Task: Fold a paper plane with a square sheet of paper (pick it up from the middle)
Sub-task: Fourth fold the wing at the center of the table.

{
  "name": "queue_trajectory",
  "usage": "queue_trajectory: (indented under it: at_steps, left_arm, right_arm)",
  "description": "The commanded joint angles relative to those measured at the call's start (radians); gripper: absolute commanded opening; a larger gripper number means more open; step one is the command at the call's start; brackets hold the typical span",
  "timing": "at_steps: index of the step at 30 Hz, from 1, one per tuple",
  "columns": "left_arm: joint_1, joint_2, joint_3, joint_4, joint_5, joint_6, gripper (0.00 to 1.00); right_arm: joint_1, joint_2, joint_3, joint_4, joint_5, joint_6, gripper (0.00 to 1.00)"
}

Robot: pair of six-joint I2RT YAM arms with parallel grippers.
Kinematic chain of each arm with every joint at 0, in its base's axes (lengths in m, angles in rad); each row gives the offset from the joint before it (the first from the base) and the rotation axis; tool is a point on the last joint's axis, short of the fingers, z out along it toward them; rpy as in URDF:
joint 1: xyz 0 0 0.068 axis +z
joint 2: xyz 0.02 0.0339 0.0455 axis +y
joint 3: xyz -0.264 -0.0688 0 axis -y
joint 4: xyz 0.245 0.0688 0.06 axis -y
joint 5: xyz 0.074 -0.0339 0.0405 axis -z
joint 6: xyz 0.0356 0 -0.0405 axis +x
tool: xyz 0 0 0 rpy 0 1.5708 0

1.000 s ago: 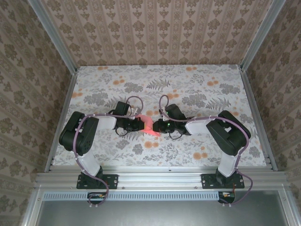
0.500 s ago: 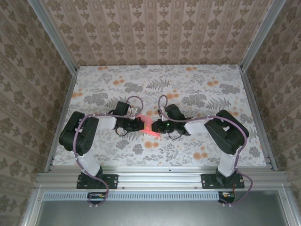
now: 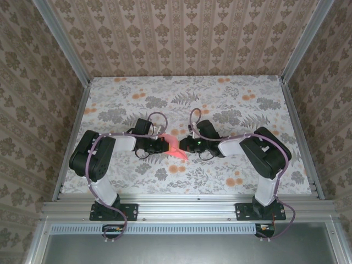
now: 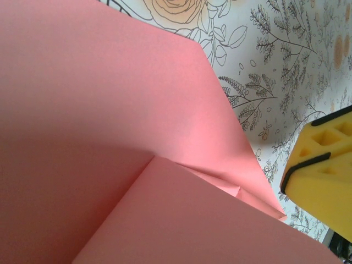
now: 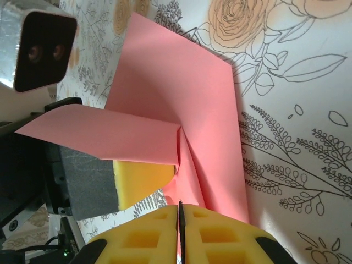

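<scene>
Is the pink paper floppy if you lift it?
Probably floppy: the pink paper has a lifted flap that curves instead of staying flat. It likely keeps folds, since sharp creases show. It looks thin, so probably very light.

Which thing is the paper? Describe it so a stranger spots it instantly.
On the floral table, look where the left gripper and right gripper meet. Pinched between them is the coral-pink paper sheet, plain and creased, unlike the printed orange flowers.
</scene>
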Motion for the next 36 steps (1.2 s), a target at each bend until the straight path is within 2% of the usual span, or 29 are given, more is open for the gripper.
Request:
queue_trajectory:
  at_steps: [1, 18, 26, 36]
  left_arm:
    - [0.008, 0.026, -0.013, -0.081, -0.025, 0.038, 0.0]
    - [0.008, 0.046, -0.008, -0.077, -0.023, 0.039, 0.0]
    - [0.009, 0.048, -0.013, -0.074, -0.022, 0.04, 0.0]
    - [0.009, 0.028, -0.002, -0.095, -0.019, 0.045, 0.0]
  right_arm:
    - [0.004, 0.03, 0.01, 0.025, -0.039, 0.025, 0.12]
    - [0.03, 0.047, 0.034, -0.005, -0.105, -0.011, 0.12]
    - [0.045, 0.047, 0.049, -0.067, -0.089, -0.056, 0.11]
    - [0.05, 0.012, 0.052, -0.2, -0.01, -0.154, 0.11]
